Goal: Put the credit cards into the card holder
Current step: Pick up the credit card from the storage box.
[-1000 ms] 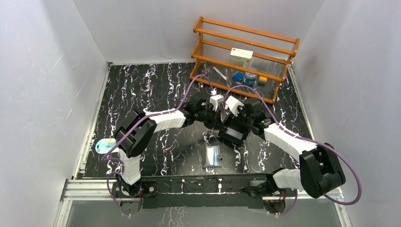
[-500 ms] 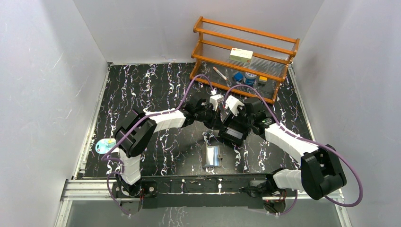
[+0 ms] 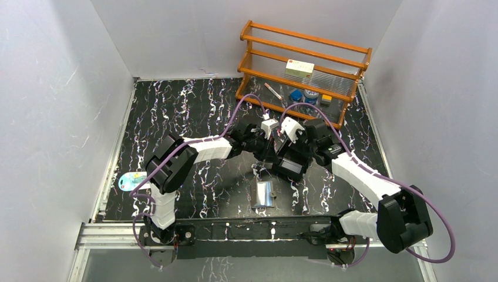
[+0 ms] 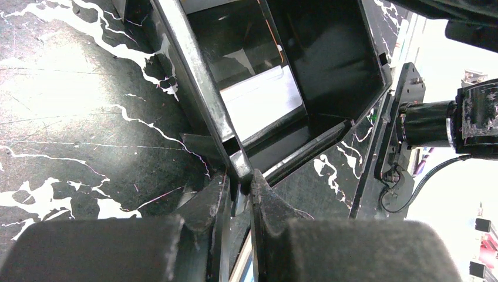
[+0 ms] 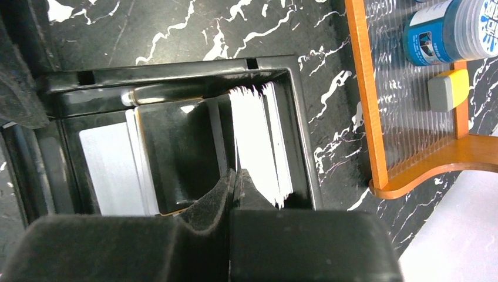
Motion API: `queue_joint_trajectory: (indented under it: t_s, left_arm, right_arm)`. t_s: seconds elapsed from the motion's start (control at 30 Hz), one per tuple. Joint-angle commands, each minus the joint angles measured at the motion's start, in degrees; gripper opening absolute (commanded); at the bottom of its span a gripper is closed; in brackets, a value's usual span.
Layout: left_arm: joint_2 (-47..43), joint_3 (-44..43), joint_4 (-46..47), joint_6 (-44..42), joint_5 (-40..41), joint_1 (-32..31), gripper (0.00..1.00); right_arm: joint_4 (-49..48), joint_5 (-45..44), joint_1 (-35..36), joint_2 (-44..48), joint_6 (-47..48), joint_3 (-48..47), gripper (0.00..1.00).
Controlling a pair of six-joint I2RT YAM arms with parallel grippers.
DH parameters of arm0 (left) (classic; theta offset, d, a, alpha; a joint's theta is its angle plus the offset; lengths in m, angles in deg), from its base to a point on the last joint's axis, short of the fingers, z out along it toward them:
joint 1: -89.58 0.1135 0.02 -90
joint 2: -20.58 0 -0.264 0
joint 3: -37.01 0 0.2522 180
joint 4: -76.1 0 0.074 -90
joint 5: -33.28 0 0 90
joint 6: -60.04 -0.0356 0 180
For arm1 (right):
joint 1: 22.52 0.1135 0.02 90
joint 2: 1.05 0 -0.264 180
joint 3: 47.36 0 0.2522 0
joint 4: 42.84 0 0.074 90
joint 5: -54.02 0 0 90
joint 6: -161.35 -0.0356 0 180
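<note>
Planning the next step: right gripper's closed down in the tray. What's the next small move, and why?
Probably lift the right gripper slightly, straight up. Its jaws are shut at the edge of the stacked credit cards in the black tray, which the left gripper clamps; the card holder lies nearby.

Bright overhead light, table (image 4: pixel 53 88) glare, fingers (image 4: pixel 207 214) blurred

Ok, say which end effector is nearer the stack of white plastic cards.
Right: right end effector shut at the stack; left end effector clamps the black plastic tray's wall.
</note>
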Motion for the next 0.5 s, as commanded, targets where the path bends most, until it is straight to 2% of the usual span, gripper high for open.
queue_joint_trajectory:
  t_s: [0.0,0.17,0.33,0.47]
  left_arm:
    - [0.5,-0.4,-2.9,-0.2,-1.6,0.2,0.04]
    - [1.4,-1.5,-4.5,-1.4,-1.0,0.3,0.05]
    - [1.8,-1.8,-4.9,-1.8,-0.1,0.2,0.06]
    - [2.3,-2.3,-5.5,-1.5,1.1,0.2,0.12]
  right_arm:
    - [1.2,2.0,-0.3,2.9,-1.2,-4.0,0.02]
    - [3.5,6.3,-0.4,5.5,-2.8,-4.9,0.0]
    - [4.3,6.9,-0.3,7.7,-5.9,-4.9,0.0]
    - [1.7,2.4,-0.4,8.6,-14.5,-5.2,0.0]
